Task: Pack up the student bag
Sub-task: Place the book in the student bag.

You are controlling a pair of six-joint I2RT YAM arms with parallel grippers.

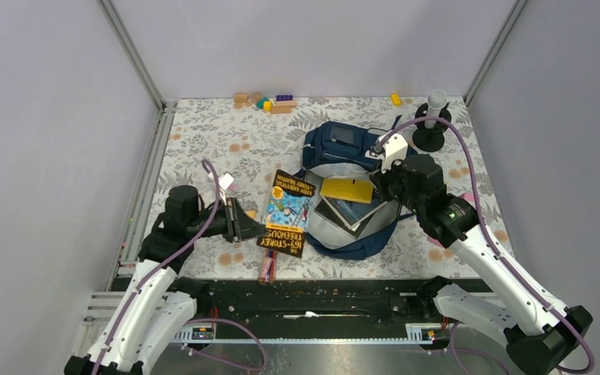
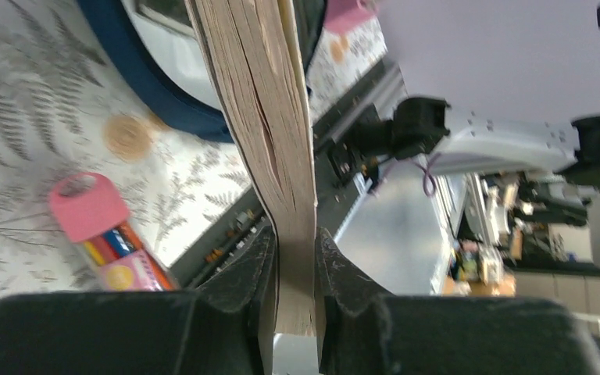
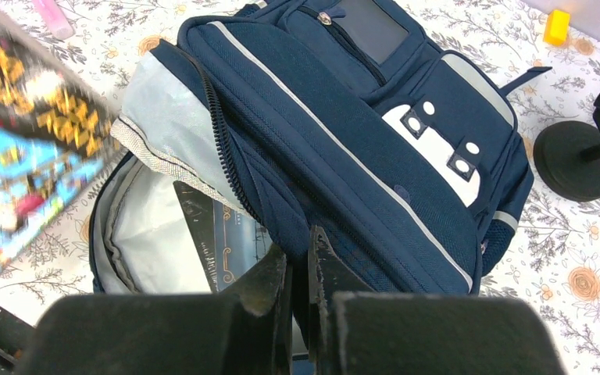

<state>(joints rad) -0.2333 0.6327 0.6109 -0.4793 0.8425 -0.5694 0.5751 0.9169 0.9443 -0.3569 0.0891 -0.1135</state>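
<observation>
**Q:** Jaws first: what are they doing?

**A:** Left gripper [image 2: 295, 244] is clamped on the page edge of a book [image 1: 287, 212]. Right gripper [image 3: 298, 264] is pinched tight on navy fabric at the rim of the bag [image 3: 344, 133], by its zip.

**Q:** What lies closest to the arms?

**A:** A pack of markers [image 1: 267, 268] with a pink cap lies at the near edge of the table [image 1: 203, 148], just below the book.

**Q:** And the book itself?

**A:** It is held off the table, cover up in the top view. Its right side overlaps the bag's left rim.

**Q:** Where is the bag?

**A:** It lies around the middle of the table, a little to the right, with its front pockets toward the far edge. The main compartment gapes open and shows a pale lining. Inside lie a yellow book [image 1: 347, 189] on top of dark books [image 1: 349, 212].

**Q:** Farther back?

**A:** Small coloured blocks [image 1: 269, 101] sit along the far edge, with one yellow block [image 1: 395, 99] apart to the right. A black stand [image 1: 430, 134] is at the far right corner, just beside the bag.
</observation>
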